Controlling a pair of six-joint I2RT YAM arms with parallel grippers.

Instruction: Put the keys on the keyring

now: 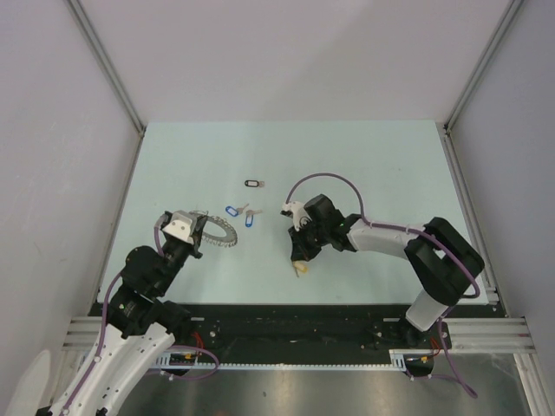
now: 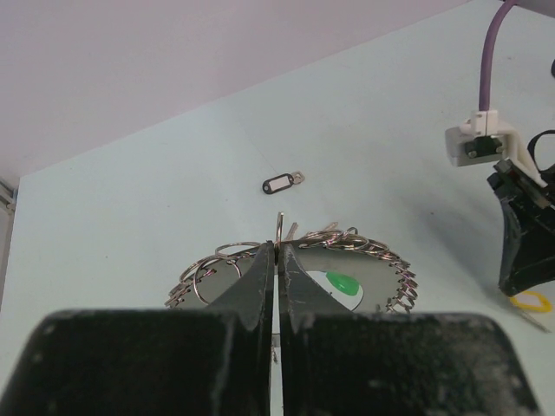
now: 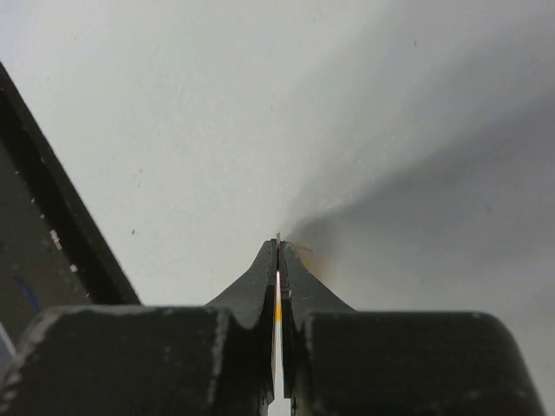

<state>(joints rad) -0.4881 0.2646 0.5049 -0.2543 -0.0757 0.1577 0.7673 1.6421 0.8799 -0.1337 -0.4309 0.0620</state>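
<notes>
Keyring (image 2: 395,270), toothed silver metal, is sitting clamped in left gripper (image 2: 277,245), black-tagged key (image 2: 279,183) beyond; right gripper (image 3: 277,244) is pinching yellow-tagged key (image 1: 302,269).

I work in a robot lab test cell: a smooth pale-green table (image 1: 364,165) under my left gripper (image 2: 276,250), plain white panels (image 1: 286,52) in aluminium posts (image 1: 108,65) beyond and beside it, a slotted aluminium rail (image 1: 481,328) behind it.

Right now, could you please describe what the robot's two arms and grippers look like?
The left arm and right arm are black-jointed with white links, each trailing a purple cable. The left gripper and right gripper have black, tapering fingers.
</notes>
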